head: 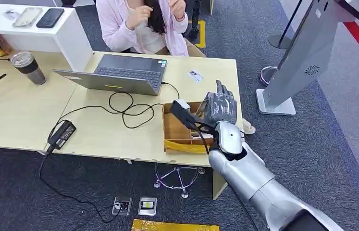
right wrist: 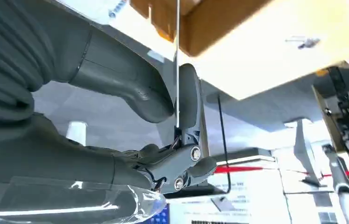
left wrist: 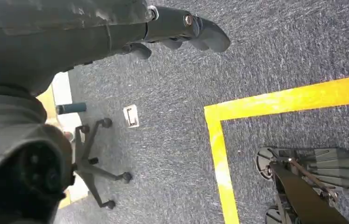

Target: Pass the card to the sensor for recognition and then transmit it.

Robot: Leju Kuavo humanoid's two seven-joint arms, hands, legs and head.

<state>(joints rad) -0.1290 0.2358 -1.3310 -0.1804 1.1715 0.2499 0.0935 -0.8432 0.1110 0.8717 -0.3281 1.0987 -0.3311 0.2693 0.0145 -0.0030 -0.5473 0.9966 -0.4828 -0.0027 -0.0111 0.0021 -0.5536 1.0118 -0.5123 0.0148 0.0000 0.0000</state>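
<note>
Spanning grey carpet [head: 331, 144], wooden desk [head: 18, 120]

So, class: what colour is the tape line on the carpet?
Yellow; the tape line shows best in the left wrist view.

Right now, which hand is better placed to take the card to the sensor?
Right hand: it already pinches the card over the desk. The left hand hangs well above the floor.

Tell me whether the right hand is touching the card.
Touching. The right wrist view shows the card edge-on, pinched between the right hand's thumb and a finger.
</note>
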